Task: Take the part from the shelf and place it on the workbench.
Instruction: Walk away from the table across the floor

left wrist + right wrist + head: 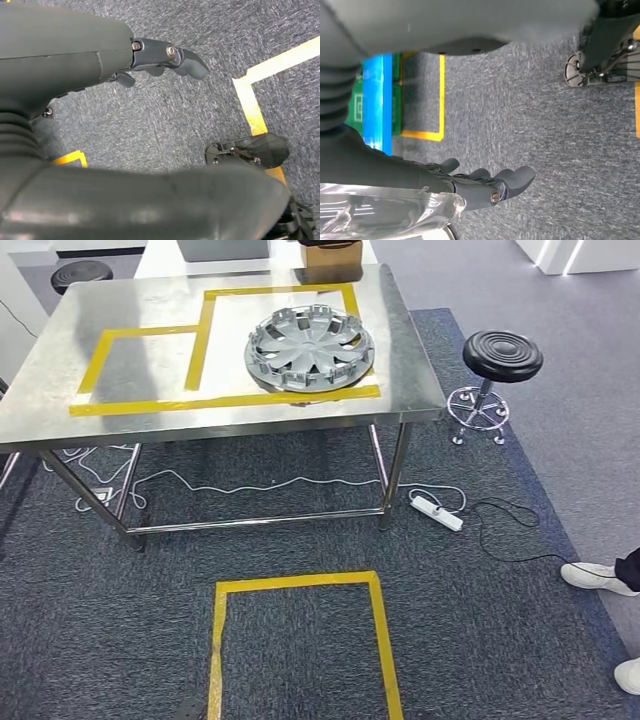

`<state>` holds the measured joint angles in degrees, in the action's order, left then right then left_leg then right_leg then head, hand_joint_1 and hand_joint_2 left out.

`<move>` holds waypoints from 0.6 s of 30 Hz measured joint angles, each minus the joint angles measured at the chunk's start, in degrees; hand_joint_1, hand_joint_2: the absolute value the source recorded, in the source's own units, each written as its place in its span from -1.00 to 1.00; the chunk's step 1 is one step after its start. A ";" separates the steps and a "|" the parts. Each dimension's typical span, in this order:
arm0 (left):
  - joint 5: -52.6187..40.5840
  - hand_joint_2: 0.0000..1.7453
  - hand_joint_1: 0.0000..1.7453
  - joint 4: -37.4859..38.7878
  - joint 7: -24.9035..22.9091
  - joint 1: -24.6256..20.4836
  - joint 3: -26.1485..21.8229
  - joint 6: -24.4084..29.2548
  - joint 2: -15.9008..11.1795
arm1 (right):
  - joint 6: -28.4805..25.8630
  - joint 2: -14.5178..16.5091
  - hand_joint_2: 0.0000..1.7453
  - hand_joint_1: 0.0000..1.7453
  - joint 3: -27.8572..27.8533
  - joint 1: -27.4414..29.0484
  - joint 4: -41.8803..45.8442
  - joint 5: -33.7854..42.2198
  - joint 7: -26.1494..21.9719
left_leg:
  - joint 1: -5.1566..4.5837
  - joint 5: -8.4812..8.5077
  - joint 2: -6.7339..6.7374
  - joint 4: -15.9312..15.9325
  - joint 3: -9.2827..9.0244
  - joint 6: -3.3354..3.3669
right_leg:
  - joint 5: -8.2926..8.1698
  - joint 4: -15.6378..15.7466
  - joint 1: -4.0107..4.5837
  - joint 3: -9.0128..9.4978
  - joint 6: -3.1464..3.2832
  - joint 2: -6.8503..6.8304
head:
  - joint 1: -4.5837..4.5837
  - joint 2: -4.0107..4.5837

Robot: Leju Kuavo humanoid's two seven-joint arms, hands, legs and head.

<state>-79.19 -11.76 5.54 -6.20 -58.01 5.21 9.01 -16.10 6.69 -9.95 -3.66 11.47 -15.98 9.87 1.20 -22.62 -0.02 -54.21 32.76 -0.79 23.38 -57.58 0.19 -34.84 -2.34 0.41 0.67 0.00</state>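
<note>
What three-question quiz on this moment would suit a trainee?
1. True or false: the hubcap lies on the steel workbench.
2. Which yellow outline holds the hubcap: A the larger tape rectangle, B the floor square, C none?
3. What does each robot hand, left and right, hold?

Key:
1. True.
2. A.
3. Nothing; both hang over the carpet with fingers extended.

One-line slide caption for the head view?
Grey hubcap lies inside yellow tape on the steel workbench; black stool beside it.
</note>
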 joint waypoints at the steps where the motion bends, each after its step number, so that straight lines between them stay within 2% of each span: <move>1: -0.08 -1.00 -1.00 0.01 0.02 -0.01 0.02 -0.04 0.03 | 0.13 -0.01 -1.00 -1.00 -0.27 -0.01 0.00 0.17 -0.12 | 0.27 0.65 0.32 1.08 -0.43 0.19 | 0.99 -1.00 0.01 -0.45 -0.27 0.07 | 0.14 0.00; 2: -0.14 -1.00 -1.00 0.01 0.03 -0.02 0.03 -0.10 0.05 | 0.27 -0.02 -1.00 -1.00 -0.52 -0.01 0.00 0.28 -0.22 | 0.56 1.18 0.69 1.86 -0.74 0.14 | 2.65 -3.29 -0.11 -1.44 -0.56 0.08 | 0.33 0.00; 4: -0.23 -1.00 -1.00 0.01 0.05 0.03 0.07 -0.20 0.03 | 0.45 -0.02 -1.00 -1.00 -1.04 0.08 -0.01 0.41 -0.33 | 0.84 1.44 1.39 2.10 -0.68 -0.11 | 6.57 -10.22 -0.73 -4.27 -1.45 0.05 | 0.56 0.00; 5: -0.23 -1.00 -1.00 0.01 0.05 0.07 0.08 -0.22 0.04 | 0.45 -0.02 -1.00 -1.00 -1.23 0.18 -0.01 0.41 -0.34 | 1.05 1.47 1.78 2.08 -0.59 -0.39 | 7.63 -12.86 -1.12 -5.26 -1.93 0.01 | 0.57 0.00; 6: -0.24 -1.00 -1.00 0.01 0.05 0.10 0.09 -0.23 0.05 | 0.45 -0.03 -1.00 -1.00 -1.35 0.31 -0.01 0.41 -0.34 | 1.35 1.49 2.18 2.04 -0.51 -0.80 | 7.68 -13.65 -1.55 -5.33 -2.47 -0.08 | 0.56 0.00; 7: -0.24 -1.00 -1.00 0.01 0.05 0.11 0.10 -0.24 0.07 | 0.45 -0.04 -1.00 -1.00 -1.45 0.43 -0.01 0.41 -0.34 | 1.80 1.47 2.58 1.88 -0.41 -1.36 | 6.72 -12.08 -2.00 -4.19 -3.14 -0.33 | 0.55 0.00; 9: -0.24 -1.00 -1.00 -0.04 0.05 0.13 0.13 -0.28 -0.11 | 0.50 0.08 -1.00 -1.00 -1.57 0.45 -0.01 0.41 -0.35 | 2.63 1.11 3.35 0.85 -0.07 -2.84 | 3.92 -5.18 -2.89 0.09 -4.81 -2.09 | 0.69 0.00; 10: -0.25 -1.00 -1.00 -0.10 0.05 0.18 0.14 -0.29 -0.25 | 0.55 0.21 -1.00 -1.00 -1.63 0.28 -0.01 0.41 -0.37 | 2.89 0.64 3.74 0.06 0.11 -3.66 | 3.06 -2.62 -3.21 1.55 -5.07 -3.05 | 0.95 0.00; 11: -0.26 -1.00 -1.00 -0.15 0.05 0.22 0.14 -0.29 -0.38 | 0.59 0.36 -1.00 -1.00 -1.68 0.10 -0.01 0.41 -0.39 | 2.91 0.16 4.09 -0.56 0.15 -4.35 | 2.85 -1.60 -3.39 2.08 -4.62 -3.67 | 0.99 0.00; 12: -0.27 -1.00 -1.00 -0.20 0.05 0.26 0.15 -0.28 -0.49 | 0.62 0.46 -1.00 -1.00 -1.73 -0.08 -0.01 0.40 -0.43 | 2.81 -0.27 4.43 -0.87 0.03 -4.87 | 3.12 -2.02 -3.38 1.74 -3.72 -3.76 | 0.93 0.01; 14: -0.32 -1.00 -1.00 -0.21 0.10 0.26 0.19 -0.26 -0.31 | 0.48 0.30 -1.00 -1.00 -1.81 -0.20 0.00 0.31 -0.62 | 2.87 -0.77 4.97 -0.77 -0.41 -5.38 | 3.17 -2.85 -3.25 0.94 -1.56 -2.57 | 0.16 0.02; 15: -0.35 -1.00 -1.00 -0.21 0.13 0.22 0.22 -0.26 -0.26 | 0.42 0.25 -1.00 -1.00 -1.83 -0.21 0.00 0.22 -0.74 | 3.02 -1.44 4.74 -1.06 -0.40 -5.42 | 3.06 -3.04 -3.09 0.68 -0.95 -2.00 | -0.19 0.02; 16: -0.38 -1.00 -1.00 -0.21 0.16 0.20 0.25 -0.27 -0.24 | 0.37 0.23 -1.00 -1.00 -1.84 -0.18 0.00 0.10 -0.85 | 3.02 -2.84 4.10 -2.35 0.08 -5.26 | 2.83 -3.07 -2.87 0.41 -0.38 -1.38 | -0.45 0.02; 18: -0.40 -1.00 -1.00 -0.21 0.17 0.22 0.28 -0.29 -0.27 | 0.38 0.25 -1.00 -1.00 -1.87 -0.07 0.00 -0.20 -1.05 | 2.49 -7.65 2.07 -8.90 2.80 -4.50 | 2.26 -2.92 -2.39 -0.13 0.58 -0.24 | -0.91 0.01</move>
<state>-79.59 -11.98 5.72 -5.98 -57.73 4.92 8.74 -15.72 6.93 -11.81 -3.73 11.47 -16.17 8.82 3.70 -30.27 2.05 -63.11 35.56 -5.30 25.64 -60.50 -2.19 -34.98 -1.76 0.17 -0.25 0.01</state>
